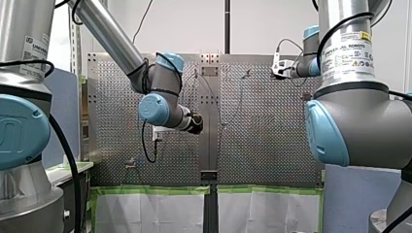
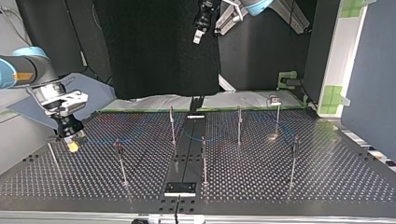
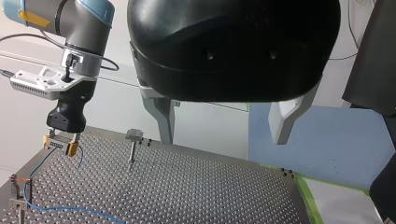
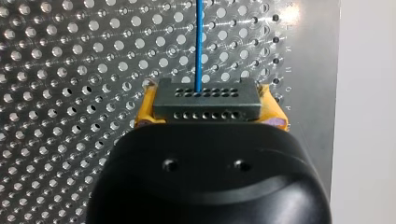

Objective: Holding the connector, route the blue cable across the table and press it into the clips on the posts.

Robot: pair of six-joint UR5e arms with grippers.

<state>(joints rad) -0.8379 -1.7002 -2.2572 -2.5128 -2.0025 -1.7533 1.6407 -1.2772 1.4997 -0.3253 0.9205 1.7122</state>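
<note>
My right gripper (image 4: 208, 115) is shut on the grey connector (image 4: 207, 95), held between its yellow pads (image 4: 145, 108) low over the perforated table (image 4: 60, 70). The blue cable (image 4: 199, 42) leaves the connector straight ahead of the fingers. At the top view's left that gripper (image 2: 72, 143) stands near the table's edge, and the cable (image 2: 100, 140) trails faintly toward the middle posts (image 2: 172, 123). In the left wrist view the cable (image 3: 70, 208) runs past a post (image 3: 17, 198) near the right gripper (image 3: 60, 145). My left gripper (image 3: 223, 140) hangs open and empty, high above the table (image 2: 198, 35).
Several thin upright posts stand across the table (image 2: 327, 177), among them one (image 2: 239, 123) and another (image 2: 293, 158). A clip-topped post (image 3: 133, 140) rises close to the connector. Green tape (image 2: 243, 108) borders the far edge in the top view.
</note>
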